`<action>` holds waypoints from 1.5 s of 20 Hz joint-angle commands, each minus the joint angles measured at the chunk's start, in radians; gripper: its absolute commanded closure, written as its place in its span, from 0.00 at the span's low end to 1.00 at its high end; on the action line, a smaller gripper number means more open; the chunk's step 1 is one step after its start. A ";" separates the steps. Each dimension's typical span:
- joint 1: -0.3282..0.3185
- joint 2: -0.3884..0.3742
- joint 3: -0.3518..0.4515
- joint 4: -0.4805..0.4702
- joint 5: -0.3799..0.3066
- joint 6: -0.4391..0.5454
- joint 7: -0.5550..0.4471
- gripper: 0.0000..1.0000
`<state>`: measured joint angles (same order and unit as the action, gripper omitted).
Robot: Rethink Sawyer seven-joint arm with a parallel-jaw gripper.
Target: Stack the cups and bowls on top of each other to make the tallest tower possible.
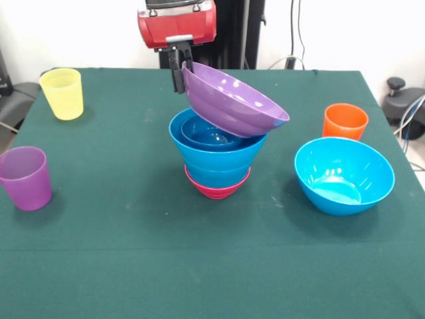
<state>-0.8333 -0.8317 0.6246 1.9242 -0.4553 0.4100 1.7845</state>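
Three cups stand apart from the tower (217, 159): yellow cup (62, 93), purple cup (25, 177), orange cup (344, 121). Gripper (182, 74) grasps the tilted purple bowl (232, 101) by its rim, above the tower's blue bowls (216, 149). Loose blue bowl (343, 175) beside tower. No legible writing.

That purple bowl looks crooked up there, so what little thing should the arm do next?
Probably lower the raised side and level it. The gripper pinches the purple bowl by its rim, and the bowl tilts steeply, its low edge over the blue bowls stacked on the pink bowl. Released now, it might slide off.
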 commanded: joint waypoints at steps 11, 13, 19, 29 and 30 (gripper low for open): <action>0.033 0.026 -0.039 -0.042 -0.068 -0.011 0.005 1.00; 0.032 0.025 -0.038 -0.042 -0.071 -0.013 0.003 1.00; 0.028 0.023 -0.032 -0.044 -0.067 -0.006 -0.004 1.00; 0.018 0.025 -0.031 -0.041 -0.061 0.010 -0.012 1.00; 0.016 0.024 -0.031 -0.037 -0.062 0.008 -0.012 0.00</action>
<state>-0.8334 -0.8318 0.6246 1.9216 -0.4553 0.4101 1.7845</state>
